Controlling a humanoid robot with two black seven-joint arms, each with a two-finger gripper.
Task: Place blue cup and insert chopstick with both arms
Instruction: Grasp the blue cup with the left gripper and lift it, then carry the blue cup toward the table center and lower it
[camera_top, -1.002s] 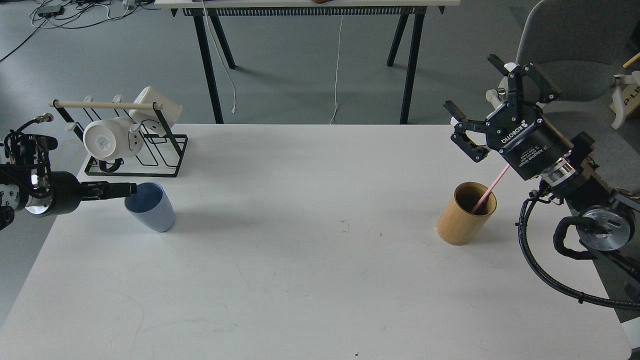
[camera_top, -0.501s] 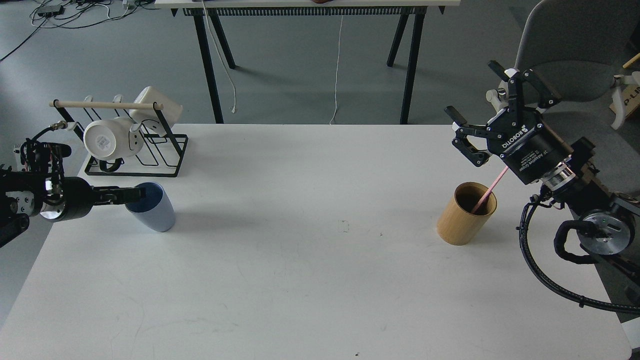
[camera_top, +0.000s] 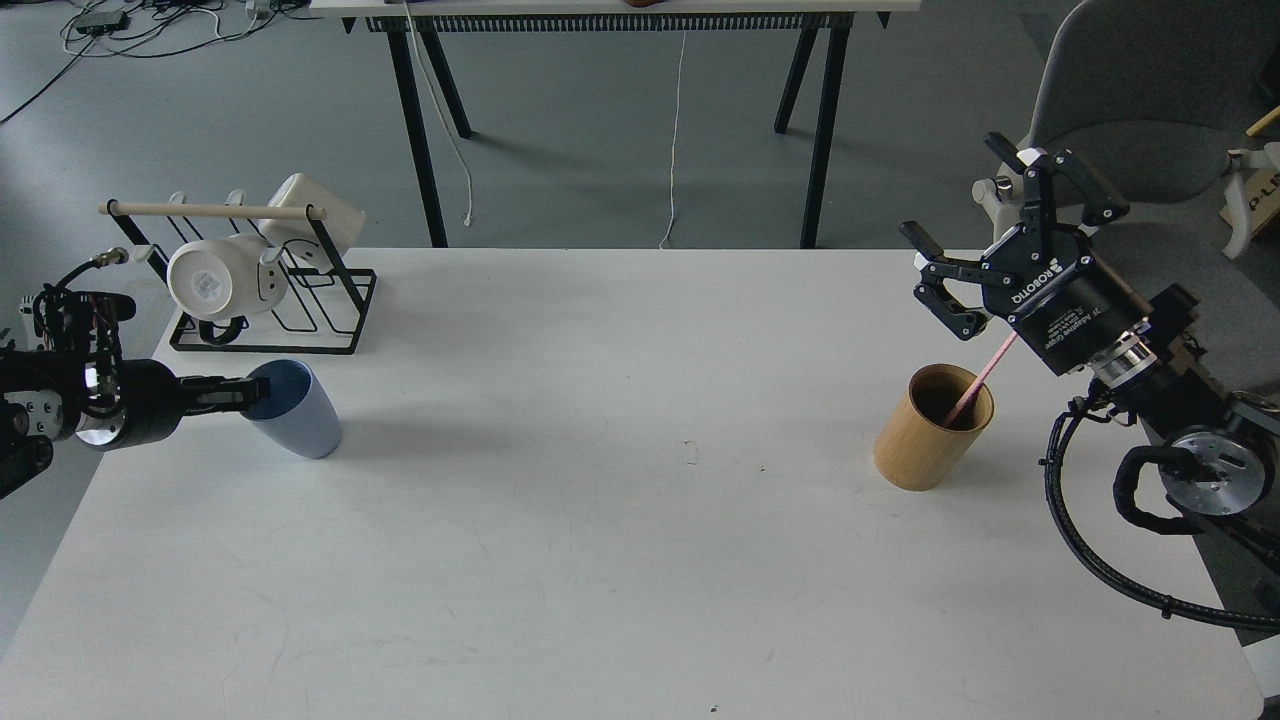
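Left gripper (camera_top: 255, 393): it is reaching in from the left edge, and its fingers are pinching the rim of the blue cup (camera_top: 297, 410).
Blue cup: it is tilting toward the left, at the left side of the tabletop (camera_top: 620, 560), just in front of the black wire rack (camera_top: 275, 300).
Right gripper (camera_top: 985, 215): it is hovering above the right edge, with its fingers spread apart and holding nothing.
Chopstick (camera_top: 980, 378): it is leaning inside the wooden cup (camera_top: 930, 428), with its upper end passing behind the right gripper body.

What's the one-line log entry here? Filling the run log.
left end effector: gripping tilted pale-blue tumbler | right end effector: open | thin pink chopstick: in tan wooden cup
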